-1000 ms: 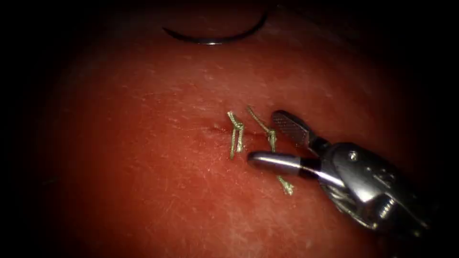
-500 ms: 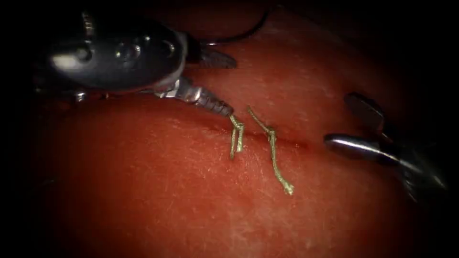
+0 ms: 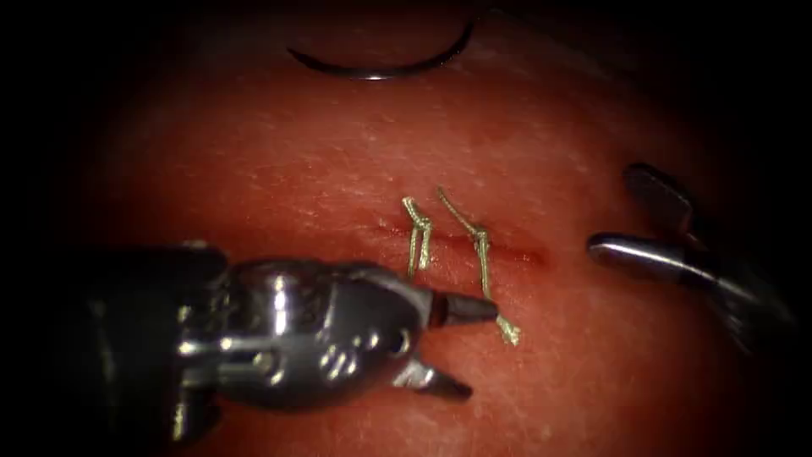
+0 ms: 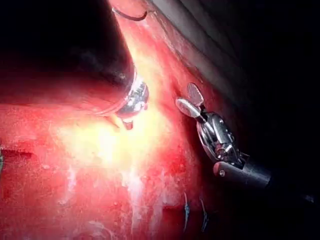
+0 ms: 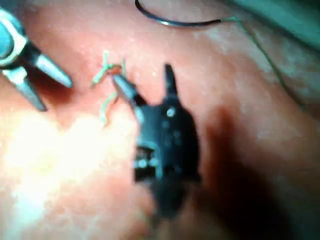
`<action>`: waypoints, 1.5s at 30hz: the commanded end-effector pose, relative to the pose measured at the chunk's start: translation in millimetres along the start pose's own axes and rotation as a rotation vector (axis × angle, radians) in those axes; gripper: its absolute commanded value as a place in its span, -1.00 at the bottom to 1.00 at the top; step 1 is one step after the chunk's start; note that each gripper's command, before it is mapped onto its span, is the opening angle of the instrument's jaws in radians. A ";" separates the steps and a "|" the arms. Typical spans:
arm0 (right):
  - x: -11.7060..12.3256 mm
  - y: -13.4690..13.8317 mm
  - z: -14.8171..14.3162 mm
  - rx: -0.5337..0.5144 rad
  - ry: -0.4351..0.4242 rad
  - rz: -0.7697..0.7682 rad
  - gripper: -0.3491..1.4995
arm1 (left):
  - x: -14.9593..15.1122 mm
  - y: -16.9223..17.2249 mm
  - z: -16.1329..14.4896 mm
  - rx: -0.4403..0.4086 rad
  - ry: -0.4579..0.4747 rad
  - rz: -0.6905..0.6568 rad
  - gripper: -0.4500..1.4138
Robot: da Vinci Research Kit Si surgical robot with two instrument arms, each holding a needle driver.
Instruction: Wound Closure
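both claws hang empty over the tissue (image 3: 254,169), neither pinching needle, thread or flesh. left claw (image 3: 461,347), the bulkiest thing in the endoscope view, reaches in from the tissue's near left edge with its two prongs spread; the upper prong's tip sits just beside the lower tail of the right-hand stitch, on the near side of the cut (image 3: 474,245), a stance that looks suited to reaching for a thread end, though it grips nothing. right claw (image 3: 622,216) waits near the tissue's right edge, prongs spread wide, well apart from the cut's right end, likely parked clear of the stitches. needle (image 3: 381,63) lies loose on the tissue near its far edge, curve sagging toward the cut, not in the flesh, well apart from both claws; the right wrist view shows its thread (image 5: 265,55) trailing off one end. two knotted stitches (image 3: 416,237) cross the cut side by side, short cut ends sticking out.
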 end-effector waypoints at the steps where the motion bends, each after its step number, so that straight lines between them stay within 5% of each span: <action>1: -0.7 -0.2 0.7 0.002 0.001 0.001 0.76 | 0.0 0.1 1.2 0.003 -0.011 -0.001 0.06; 16: -0.8 -0.3 1.0 -0.005 0.003 0.001 0.76 | -0.8 -0.4 8.0 0.029 -0.125 -0.003 0.02; 20: -0.9 -0.3 1.1 -0.006 0.004 0.000 0.76 | -0.5 -0.5 8.3 0.003 -0.100 -0.006 -0.11; 21: -1.0 -0.3 1.2 -0.006 0.004 0.000 0.76 | -0.5 -0.5 8.3 0.001 -0.098 -0.006 -0.29; 27: -1.0 -0.4 1.2 -0.006 0.005 0.000 0.76 | -0.6 -0.5 8.2 -0.005 -0.094 -0.005 -0.89; 33: -1.0 -0.3 1.1 -0.001 -0.002 -0.013 0.74 | -0.3 -1.1 6.8 0.006 -0.052 -0.008 -0.89; 36: -1.0 -0.1 1.3 0.077 -0.009 -0.092 0.62 | -0.2 -2.5 4.9 0.020 -0.001 -0.016 -0.89; 45: -1.5 -2.0 4.7 0.268 -0.016 -0.337 0.73 | -2.9 -5.4 1.9 0.029 0.070 -0.072 -0.89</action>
